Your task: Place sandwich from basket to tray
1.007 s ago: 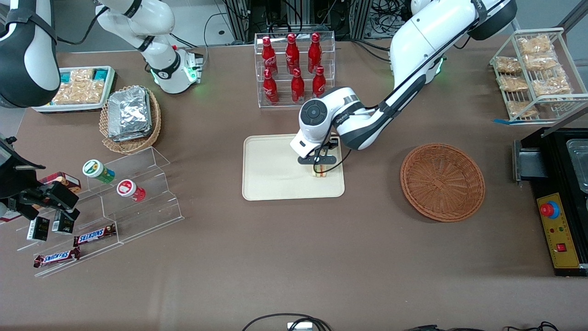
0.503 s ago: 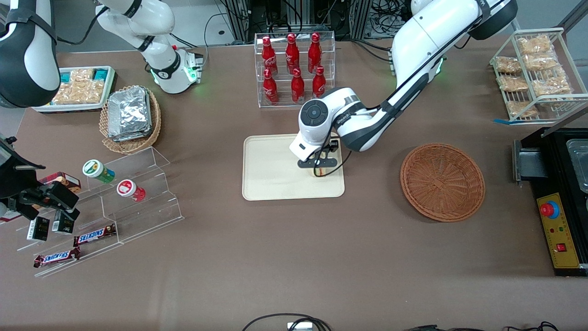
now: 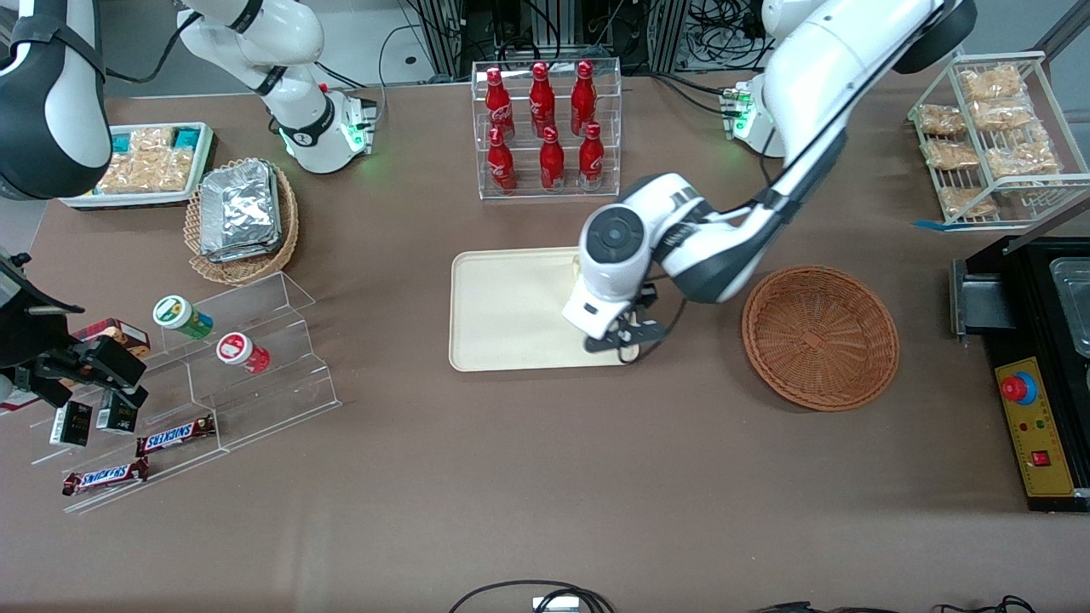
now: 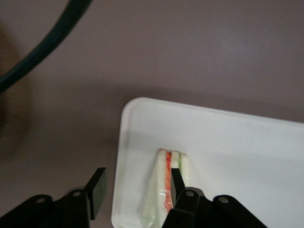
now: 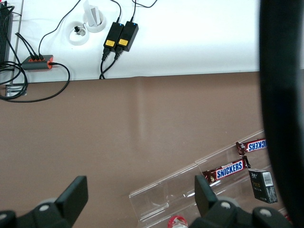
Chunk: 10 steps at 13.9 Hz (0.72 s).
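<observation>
The gripper point(image 4: 137, 190) is hanging over the corner of the tray point(image 3: 502, 306) that sits nearest the front camera on the basket side, fingers point(image 4: 98, 187) spread wide with nothing between them. The sandwich point(image 4: 166, 185) is lying on the tray right by that corner, wrapped in clear film, pale bread with green and orange-red stripes showing. In the front view the arm covers it up. The basket point(image 3: 820, 336) sits on the brown table point(image 3: 545, 477) beside the tray, toward the working arm's end, nothing in it.
</observation>
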### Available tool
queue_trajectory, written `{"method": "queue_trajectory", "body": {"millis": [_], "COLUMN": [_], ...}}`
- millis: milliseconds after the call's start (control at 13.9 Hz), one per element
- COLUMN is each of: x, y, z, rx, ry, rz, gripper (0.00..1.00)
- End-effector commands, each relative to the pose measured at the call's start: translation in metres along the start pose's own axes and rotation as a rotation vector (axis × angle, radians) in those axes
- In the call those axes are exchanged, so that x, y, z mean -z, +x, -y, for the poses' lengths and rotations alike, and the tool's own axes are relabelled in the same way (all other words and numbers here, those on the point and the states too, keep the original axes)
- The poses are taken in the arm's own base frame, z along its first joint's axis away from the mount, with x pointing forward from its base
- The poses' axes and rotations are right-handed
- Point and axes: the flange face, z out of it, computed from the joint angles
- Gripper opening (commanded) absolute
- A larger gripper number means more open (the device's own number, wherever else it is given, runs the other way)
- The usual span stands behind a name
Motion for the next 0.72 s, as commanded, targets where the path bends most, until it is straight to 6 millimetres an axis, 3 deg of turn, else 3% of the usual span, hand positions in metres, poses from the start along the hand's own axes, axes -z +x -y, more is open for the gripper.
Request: {"method": "queue_trajectory", "body": {"millis": [0, 288, 431, 503, 575, 647], "x": [0.030, 0.072, 0.089, 0.098, 0.109, 0.120], "y": [0.034, 0.078, 0.090, 0.098, 0.101, 0.102], "z": [0.041, 0.125, 0.157, 0.173, 0.185, 0.194], "rx": [0.104, 0.243, 0.297, 0.327, 0.350, 0.369], "ry": [0.044, 0.066, 0.084, 0.080, 0.081, 0.081], "rz": [0.022, 0.043, 0.039, 0.033, 0.026, 0.031], "gripper": [0.61, 0.59, 0.73, 0.93, 1.00, 1.00]}}
